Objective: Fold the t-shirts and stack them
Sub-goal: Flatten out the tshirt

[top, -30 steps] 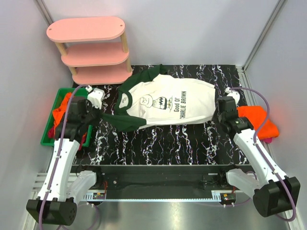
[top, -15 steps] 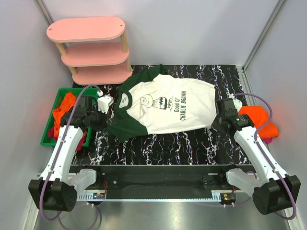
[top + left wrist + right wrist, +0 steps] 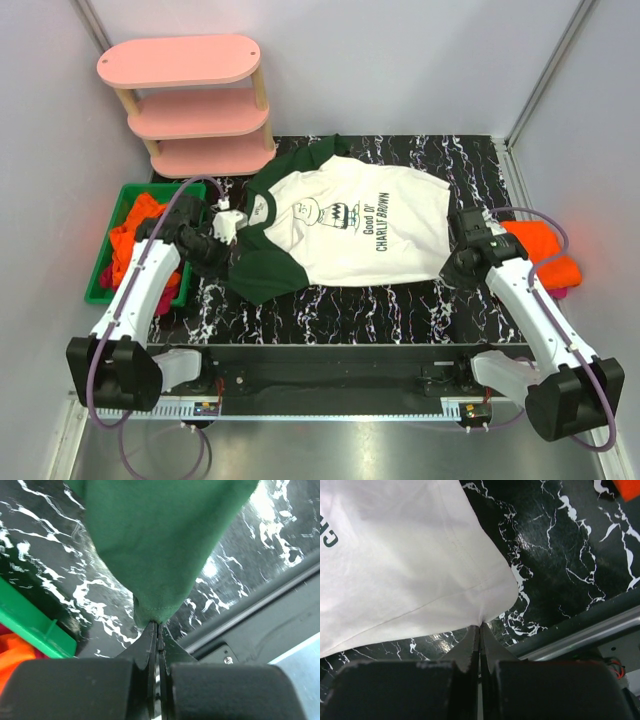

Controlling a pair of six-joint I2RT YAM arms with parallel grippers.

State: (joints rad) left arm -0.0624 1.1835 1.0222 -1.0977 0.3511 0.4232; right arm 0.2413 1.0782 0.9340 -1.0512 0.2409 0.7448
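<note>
The white t-shirt (image 3: 355,225) with dark green sleeves and a black cartoon-face print lies spread on the black marbled table (image 3: 380,300). My left gripper (image 3: 226,262) is shut on the hem of its near green sleeve (image 3: 160,545). My right gripper (image 3: 450,268) is shut on the near bottom corner of the white body (image 3: 420,565). An orange t-shirt (image 3: 540,255) over a magenta one lies at the table's right edge. More orange and magenta cloth (image 3: 130,240) sits in the green bin.
A green bin (image 3: 105,290) stands left of the table; its corner shows in the left wrist view (image 3: 30,630). A pink three-tier shelf (image 3: 190,100) stands at the back left. Grey walls close both sides. The table's metal front rail (image 3: 580,635) runs below my grippers.
Both grippers have pulled toward the near edge with the shirt, and its near sleeve and bottom hem have come forward and spread flatter.
</note>
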